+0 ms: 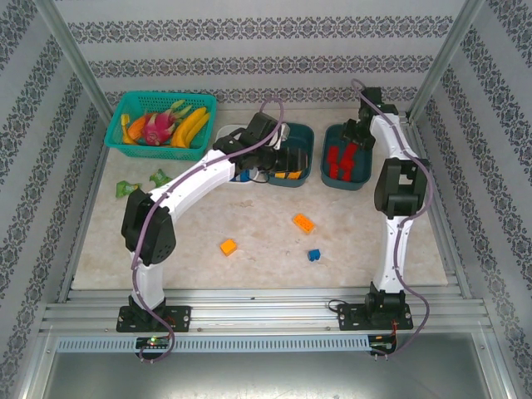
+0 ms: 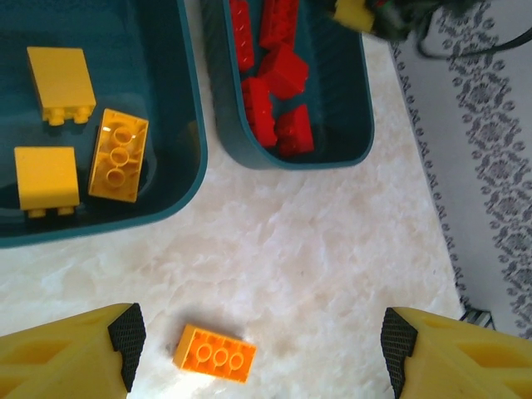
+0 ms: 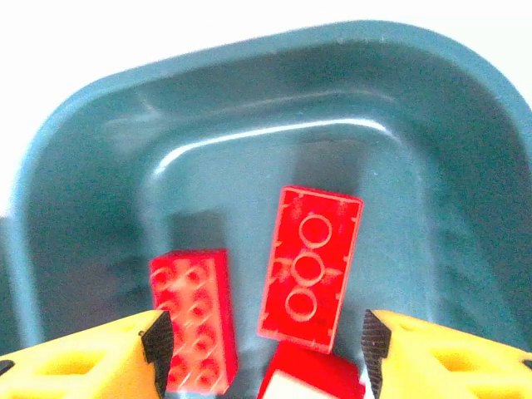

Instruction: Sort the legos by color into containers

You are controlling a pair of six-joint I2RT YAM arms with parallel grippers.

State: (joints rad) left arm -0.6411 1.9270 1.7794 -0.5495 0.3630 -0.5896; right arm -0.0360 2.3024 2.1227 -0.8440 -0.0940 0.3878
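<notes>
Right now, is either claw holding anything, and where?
Nothing. Left claw open above a loose orange lego; right claw open over red legos in a tub.

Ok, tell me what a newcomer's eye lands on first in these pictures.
Bright red bricks heaped in the dark teal tub at the far right grab the eye first. Then comes the turquoise basket of toy fruit at the far left, and two orange bricks and a blue brick loose in the middle of the table.

Pale marbled tabletop [image 1: 357, 241] here: dark teal plastic tub [image 1: 305, 143] sits at the back. A second teal tub [image 1: 347, 186] is just right of it, a white plastic tub [image 1: 224, 133] just left, and a turquoise mesh basket [image 1: 154, 152] further left. Crumpled green wrappers [image 1: 126, 189] lie front-left. Loose in front are an orange studded plastic brick [image 1: 303, 222], a second orange brick [image 1: 228, 247] and a small blue brick [image 1: 314, 255].
</notes>
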